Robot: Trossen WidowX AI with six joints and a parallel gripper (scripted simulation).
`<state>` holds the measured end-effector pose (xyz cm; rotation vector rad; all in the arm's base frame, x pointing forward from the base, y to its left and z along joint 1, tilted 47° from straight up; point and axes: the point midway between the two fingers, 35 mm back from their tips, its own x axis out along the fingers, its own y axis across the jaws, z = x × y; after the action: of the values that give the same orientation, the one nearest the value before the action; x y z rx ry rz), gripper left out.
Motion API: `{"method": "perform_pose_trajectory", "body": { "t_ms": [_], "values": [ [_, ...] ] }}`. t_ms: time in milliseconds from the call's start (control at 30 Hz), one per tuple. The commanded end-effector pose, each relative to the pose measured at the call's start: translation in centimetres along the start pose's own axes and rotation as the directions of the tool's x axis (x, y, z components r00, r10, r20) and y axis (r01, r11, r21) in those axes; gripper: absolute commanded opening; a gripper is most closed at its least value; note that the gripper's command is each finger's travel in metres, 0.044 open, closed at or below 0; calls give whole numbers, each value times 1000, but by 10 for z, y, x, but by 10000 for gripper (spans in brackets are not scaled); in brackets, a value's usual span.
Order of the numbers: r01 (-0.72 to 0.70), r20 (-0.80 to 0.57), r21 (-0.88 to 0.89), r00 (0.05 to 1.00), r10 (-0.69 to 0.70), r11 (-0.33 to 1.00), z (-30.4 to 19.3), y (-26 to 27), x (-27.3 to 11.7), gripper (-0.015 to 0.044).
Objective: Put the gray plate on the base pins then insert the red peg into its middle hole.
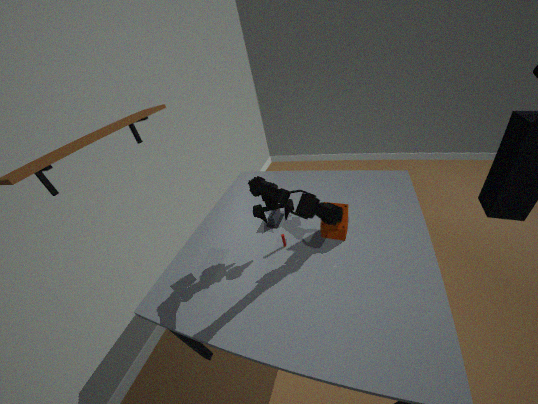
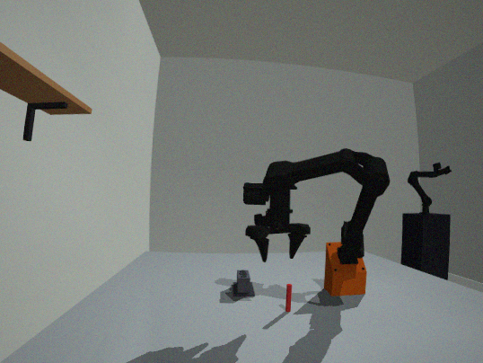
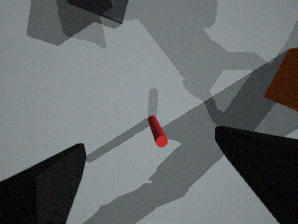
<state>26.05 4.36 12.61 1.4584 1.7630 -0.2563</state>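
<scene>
The red peg (image 1: 284,240) (image 2: 288,297) (image 3: 157,131) stands upright on the table. My gripper (image 1: 276,220) (image 2: 278,259) (image 3: 152,141) is wide open and empty, pointing down, high above the table. In the wrist view the peg appears between the two spread fingers, well below them. The gray plate (image 2: 243,274) shows as the top of a small gray block, over the darker, wider base (image 2: 245,295), left of the peg. Whether the plate lies fully flat on the pins cannot be told. In the wrist view only a dark corner of this assembly shows at the top edge.
The arm's orange mount (image 1: 340,231) (image 2: 334,278) (image 3: 286,82) stands on the table (image 1: 370,300) (image 2: 404,332), right of the peg. A wooden shelf (image 1: 90,142) (image 2: 49,87) hangs on the left wall. A dark pedestal (image 1: 515,170) (image 2: 426,243) stands beyond the table at the right.
</scene>
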Motion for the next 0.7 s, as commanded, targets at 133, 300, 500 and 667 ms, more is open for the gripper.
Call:
{"method": "perform_pose_trajectory", "body": {
  "t_ms": [133, 300, 500, 667],
  "values": [
    [-3, -9, -82, 1000, 3, 997, -32, -17, 6, 440],
    [-4, -10, -82, 1000, 3, 997, -32, -17, 31, 440],
    [-5, -10, -83, 1000, 4, 997, -33, -17, 44, 440],
    [-5, -10, -83, 1000, 4, 997, -34, -17, 50, 440]
  ]
}}
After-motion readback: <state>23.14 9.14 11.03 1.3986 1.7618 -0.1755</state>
